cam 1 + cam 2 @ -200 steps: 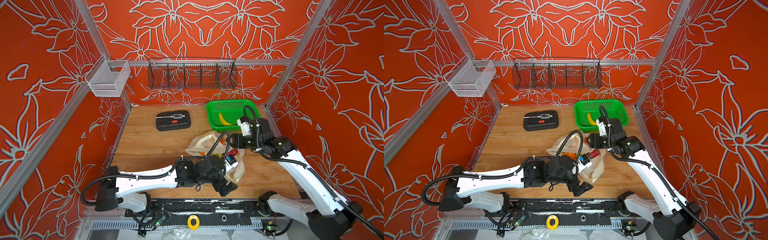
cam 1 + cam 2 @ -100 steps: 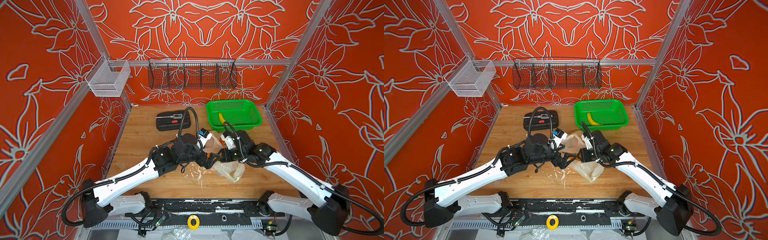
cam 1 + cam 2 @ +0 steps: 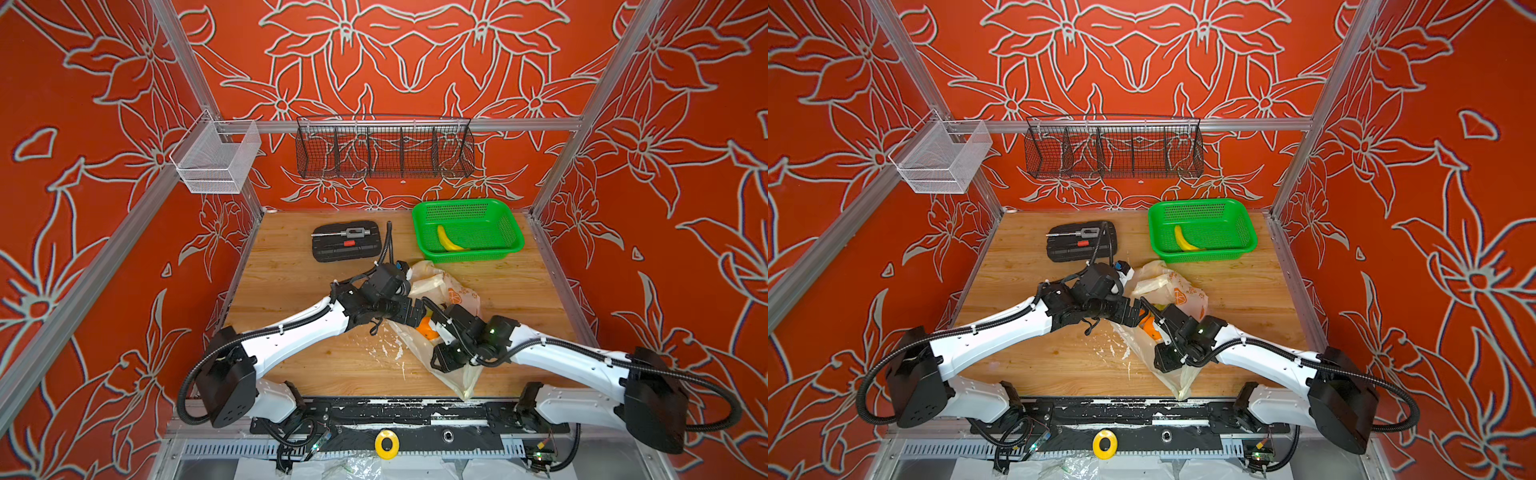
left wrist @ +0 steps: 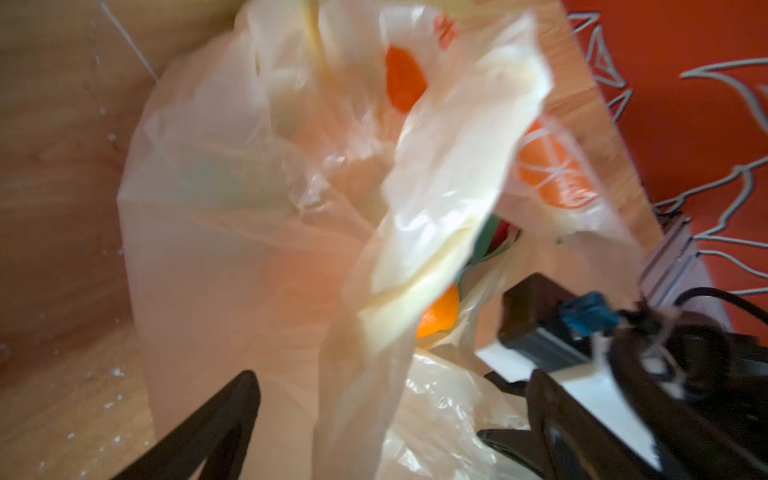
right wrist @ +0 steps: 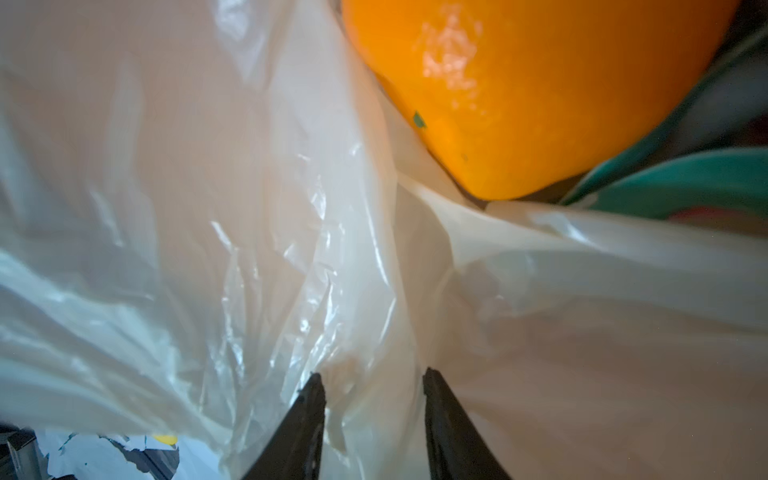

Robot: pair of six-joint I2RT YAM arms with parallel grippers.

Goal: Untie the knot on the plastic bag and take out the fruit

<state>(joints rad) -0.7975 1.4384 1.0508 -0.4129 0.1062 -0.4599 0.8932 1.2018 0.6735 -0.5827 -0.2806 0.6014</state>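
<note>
the plastic bag (image 3: 455,286) is seen as thin, translucent cream film, crinkled and glossy where light is caught in the right wrist view. an orange fruit (image 5: 519,83) inside it is shown with a smooth, waxy, shiny skin. the table (image 3: 291,266) is made of pale, matt wood with visible grain. the green basket (image 3: 465,210) is moulded from glossy, perforated plastic. the black wire rack (image 3: 384,145) and the white mesh bin (image 3: 216,166) are formed of metal wire. the frame rails (image 3: 519,124) are silvery, satin metal. the tool case (image 3: 332,253) is matt black plastic.
</note>
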